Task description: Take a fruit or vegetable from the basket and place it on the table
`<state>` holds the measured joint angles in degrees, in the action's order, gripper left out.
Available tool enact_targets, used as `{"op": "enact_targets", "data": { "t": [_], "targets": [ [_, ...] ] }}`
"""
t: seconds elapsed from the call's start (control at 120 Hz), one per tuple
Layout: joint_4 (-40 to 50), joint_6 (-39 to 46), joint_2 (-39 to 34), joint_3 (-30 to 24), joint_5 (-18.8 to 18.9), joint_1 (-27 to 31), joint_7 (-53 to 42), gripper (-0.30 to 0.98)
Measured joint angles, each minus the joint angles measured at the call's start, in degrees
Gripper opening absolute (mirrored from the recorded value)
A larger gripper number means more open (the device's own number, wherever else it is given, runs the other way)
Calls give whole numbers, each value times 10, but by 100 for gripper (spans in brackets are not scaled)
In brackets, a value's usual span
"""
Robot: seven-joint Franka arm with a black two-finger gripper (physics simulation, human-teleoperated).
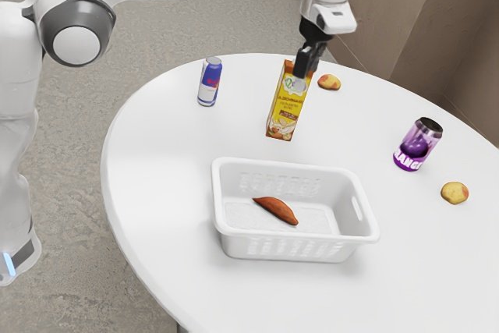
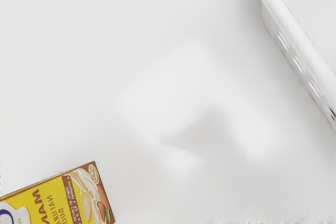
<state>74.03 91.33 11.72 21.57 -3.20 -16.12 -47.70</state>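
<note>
Downturned hand (image 1: 302, 70) above the white table (image 1: 164, 169), near the yellow carton (image 1: 287, 108).

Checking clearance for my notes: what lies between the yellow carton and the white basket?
Bare white tabletop lies between the carton and the basket. Both views show this; in the wrist view a soft shadow falls there.

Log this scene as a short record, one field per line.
table: white, curved edge
basket: white, holding one reddish-brown vegetable
drinks: yellow carton, blue-and-silver can, purple can
loose produce: yellowish-red piece beyond the carton, similar piece near the purple can
hand: raised, overlapping the carton's top in the exterior view
</note>
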Motion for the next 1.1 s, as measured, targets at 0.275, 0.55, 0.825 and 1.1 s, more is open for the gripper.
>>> {"op": "enact_targets", "data": {
  "t": [0.275, 0.55, 0.825, 1.1],
  "targets": [
    [-14, -28, 4, -84, 1, -3, -89, 68],
    [69, 12, 0, -137, 3, -7, -129, 68],
    [168, 91, -28, -145, 8, -7, -144, 69],
    [183, 120, -14, -178, 6, -9, -153, 69]
  ]
}}
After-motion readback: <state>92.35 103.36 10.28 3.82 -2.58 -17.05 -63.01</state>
